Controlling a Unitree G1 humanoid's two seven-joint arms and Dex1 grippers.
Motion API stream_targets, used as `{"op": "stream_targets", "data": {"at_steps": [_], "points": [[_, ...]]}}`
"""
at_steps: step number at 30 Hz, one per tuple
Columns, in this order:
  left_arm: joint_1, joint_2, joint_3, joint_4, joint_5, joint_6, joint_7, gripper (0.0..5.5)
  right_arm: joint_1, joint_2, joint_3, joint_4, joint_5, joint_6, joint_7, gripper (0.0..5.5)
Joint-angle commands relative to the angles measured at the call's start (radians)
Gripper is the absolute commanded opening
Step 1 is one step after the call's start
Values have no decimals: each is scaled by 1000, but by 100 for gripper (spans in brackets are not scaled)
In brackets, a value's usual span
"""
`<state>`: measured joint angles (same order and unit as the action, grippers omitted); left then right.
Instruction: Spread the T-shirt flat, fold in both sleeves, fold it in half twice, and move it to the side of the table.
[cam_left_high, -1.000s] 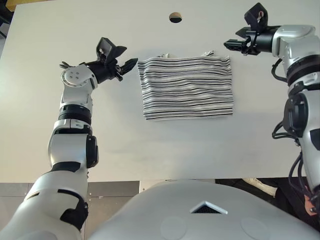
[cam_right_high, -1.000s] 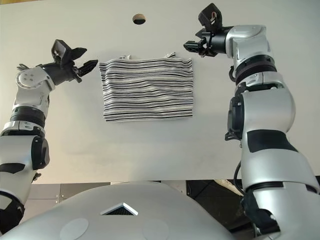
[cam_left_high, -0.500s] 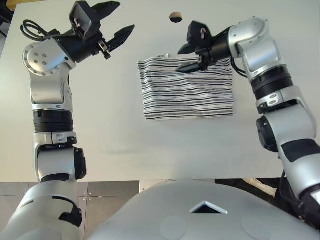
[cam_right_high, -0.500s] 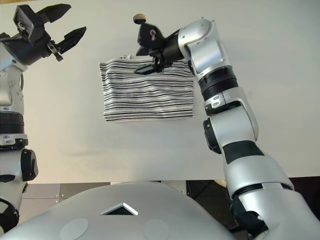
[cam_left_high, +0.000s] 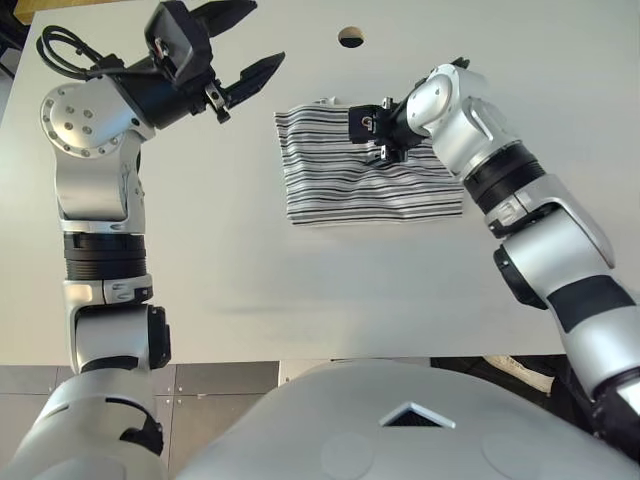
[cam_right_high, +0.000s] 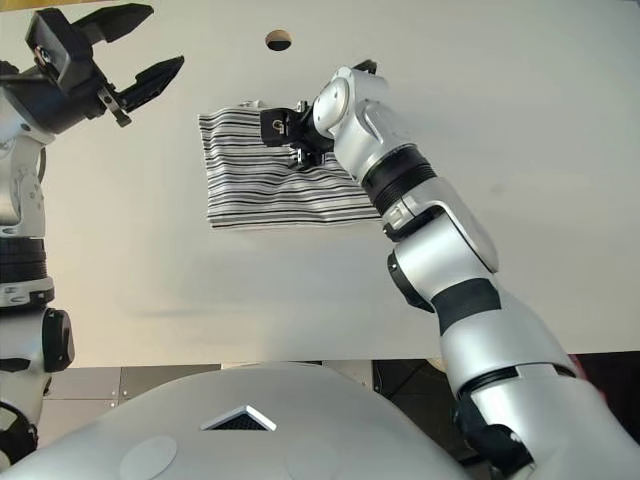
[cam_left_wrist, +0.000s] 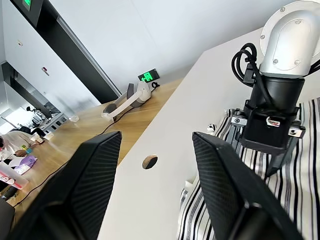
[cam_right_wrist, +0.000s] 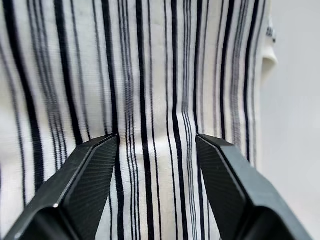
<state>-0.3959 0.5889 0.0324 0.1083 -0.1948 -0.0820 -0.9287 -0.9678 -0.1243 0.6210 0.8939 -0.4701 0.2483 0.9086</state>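
T-shirt (cam_left_high: 330, 190) bunches between right gripper's (cam_right_wrist: 156, 140) spread fingers (cam_right_wrist: 90, 180), apparently touching.

Place: an office-like workroom or lab is suggested.
Work surface: a large white flat table (cam_left_high: 300, 270) is seen, with a round cable hole (cam_left_high: 351, 36) cut near its far edge.
Neighbouring furniture: a long light-brown wooden desk (cam_left_wrist: 90, 127) is seen beyond it, with a white jointed device (cam_left_wrist: 129, 99) laid on top.
Walls: plain white walls (cam_left_wrist: 190, 30) are fitted with a green lit exit sign (cam_left_wrist: 147, 77) and a dark-framed partition (cam_left_wrist: 60, 42).
Floor: grey square tiles (cam_left_high: 225, 378) are laid.
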Motion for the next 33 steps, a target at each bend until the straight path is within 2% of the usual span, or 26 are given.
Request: {"op": "stream_targets", "data": {"at_steps": [1, 3, 6, 10, 13, 17, 20, 24, 26, 30, 33], "points": [[13, 8, -3, -31, -10, 14, 1, 264, -14, 93, 23, 226, -44, -38, -143, 286], [-4, 5, -11, -27, -11, 15, -6, 264, -43, 135, 8, 305, -39, -91, -194, 286], [-23, 4, -21, -27, -10, 16, -16, 264, -46, 213, -14, 333, -5, -239, -150, 286], [-18, 11, -28, -46, -13, 21, -12, 264, 43, 233, 40, 216, 31, -489, 98, 286], [-16, 9, -33, -58, -11, 27, -7, 264, 103, 176, 78, 100, 50, -617, 230, 286], [-19, 0, -47, -69, -5, 32, -1, 264, 152, 24, 103, -98, 114, -734, 446, 286], [-13, -2, -51, -82, -4, 36, 7, 264, 76, -65, 146, -73, 22, -829, 416, 286], [-12, -7, -60, -91, 0, 36, 10, 264, -26, -60, 187, 65, -76, -854, 287, 286], [-15, -11, -66, -91, -1, 38, 11, 264, -37, -34, 171, 103, -57, -854, 281, 286], [-23, -15, -71, -71, 4, 35, 15, 264, -49, 9, 44, 71, 143, -730, 466, 286], [-32, -16, -71, -68, 1, 42, 16, 264, -114, 5, -43, 67, 242, -556, 601, 286]]}}
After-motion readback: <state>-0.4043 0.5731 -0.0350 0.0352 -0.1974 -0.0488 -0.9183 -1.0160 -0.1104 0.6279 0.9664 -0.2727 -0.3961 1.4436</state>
